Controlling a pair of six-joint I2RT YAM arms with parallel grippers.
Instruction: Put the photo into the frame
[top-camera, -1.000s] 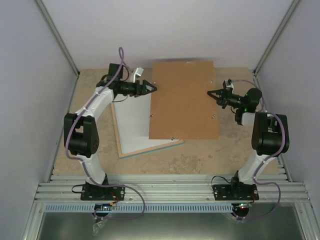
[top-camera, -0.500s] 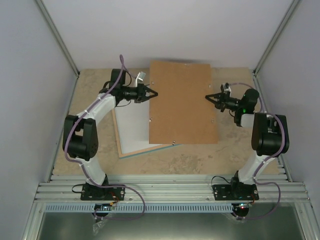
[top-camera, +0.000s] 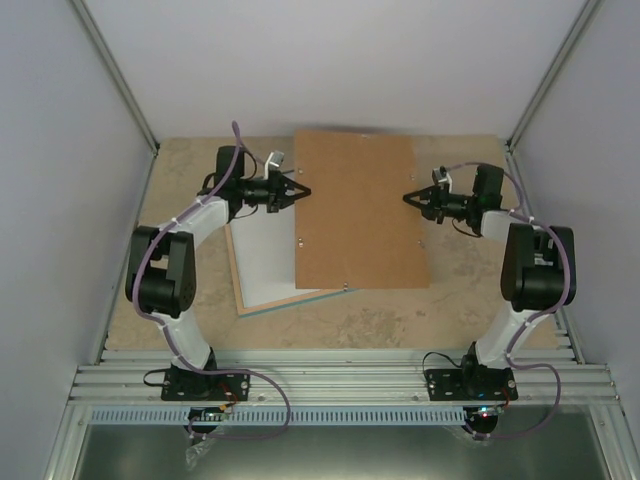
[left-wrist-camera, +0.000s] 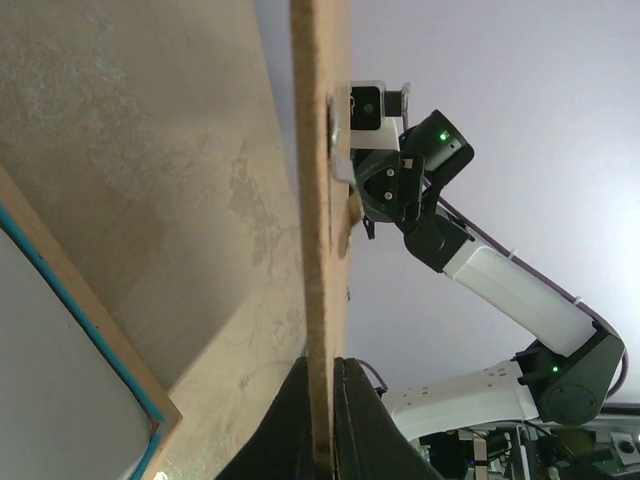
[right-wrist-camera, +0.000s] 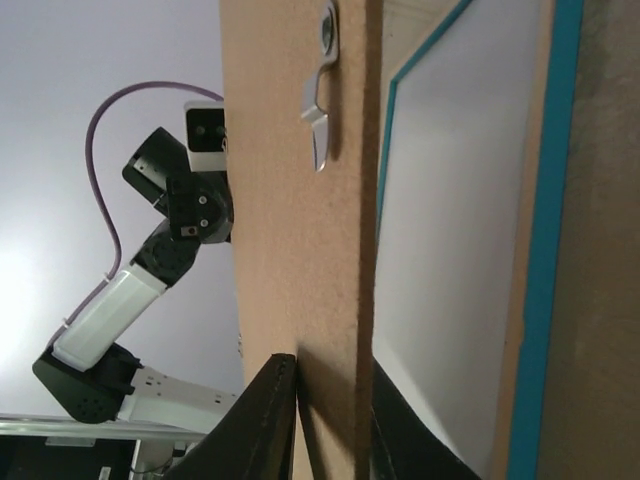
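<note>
From above, a plain brown rectangular backing board (top-camera: 355, 210) hangs between the left jaws and right jaws. The thin turquoise-and-wood frame (top-camera: 285, 302) lies on the surface (top-camera: 450, 310) half beneath it, no photo visible. Left wrist: jaws pinching the board's edge. Right wrist: jaws straddling the far edge, grip unclear; slack there could drop the board onto the frame.

Overhead camera looks down; wrist cameras closely share the board (left-wrist-camera: 315, 280) edge-on.

Between the left pincer (top-camera: 303, 191) and the right pincer (top-camera: 407, 199), the brown rectangular hardboard backing panel (top-camera: 355, 210) overlaps the right part of the turquoise rectangular wooden frame (top-camera: 262, 265) lying on the tabletop (top-camera: 400, 320).
</note>
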